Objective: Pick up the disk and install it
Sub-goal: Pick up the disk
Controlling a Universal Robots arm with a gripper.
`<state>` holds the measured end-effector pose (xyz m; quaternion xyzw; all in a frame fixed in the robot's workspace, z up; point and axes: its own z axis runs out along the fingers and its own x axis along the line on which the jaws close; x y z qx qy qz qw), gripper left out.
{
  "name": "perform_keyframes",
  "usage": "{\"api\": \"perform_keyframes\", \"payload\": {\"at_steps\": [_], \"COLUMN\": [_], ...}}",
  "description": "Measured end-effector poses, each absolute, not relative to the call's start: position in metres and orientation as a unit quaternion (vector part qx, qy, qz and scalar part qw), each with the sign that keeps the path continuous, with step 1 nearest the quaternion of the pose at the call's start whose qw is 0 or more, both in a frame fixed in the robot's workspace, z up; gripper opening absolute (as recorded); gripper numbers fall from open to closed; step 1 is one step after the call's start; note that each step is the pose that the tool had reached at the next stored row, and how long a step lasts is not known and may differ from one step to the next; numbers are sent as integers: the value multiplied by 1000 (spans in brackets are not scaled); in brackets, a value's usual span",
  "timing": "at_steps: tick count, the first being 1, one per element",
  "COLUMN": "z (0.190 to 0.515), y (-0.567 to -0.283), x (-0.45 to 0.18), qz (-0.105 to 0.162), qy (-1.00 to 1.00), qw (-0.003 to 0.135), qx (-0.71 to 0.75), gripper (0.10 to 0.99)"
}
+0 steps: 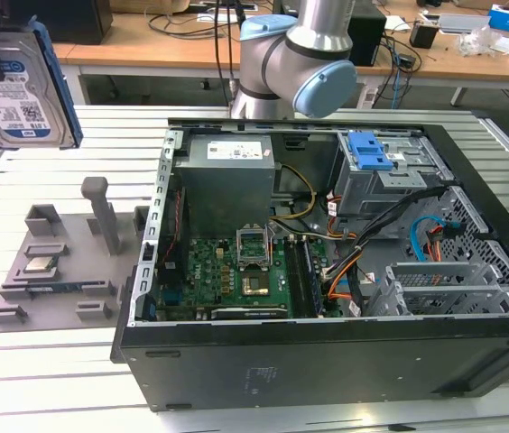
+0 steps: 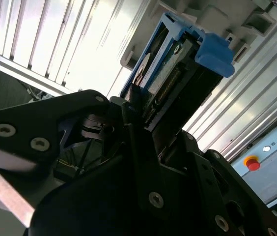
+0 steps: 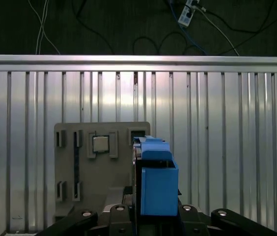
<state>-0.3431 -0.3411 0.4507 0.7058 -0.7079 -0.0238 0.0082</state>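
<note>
In the second wrist view the gripper (image 2: 141, 110) hides the end of the disk (image 2: 163, 73) closest to it. In the exterior view the picture's edge cuts off one side of the disk and most of the gripper holding it.

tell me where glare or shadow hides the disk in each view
Second wrist view: the slatted table blows out white behind the disk, and the end effector is nearly black. First wrist view: disk evenly lit. Exterior view: even light, no glare on the disk.
</note>
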Motion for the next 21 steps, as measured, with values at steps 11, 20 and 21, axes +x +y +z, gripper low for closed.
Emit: {"api": "perform_keyframes", "payload": {"at_steps": [11, 20, 21], "z": [474, 489, 492], "y": [-341, -341, -341], "x": [-343, -343, -343], "qz": [-24, -24, -24], "qy": [-708, -708, -708], "qw": [8, 8, 8], "qx": [706, 706, 706], "gripper": [357, 357, 357]}}
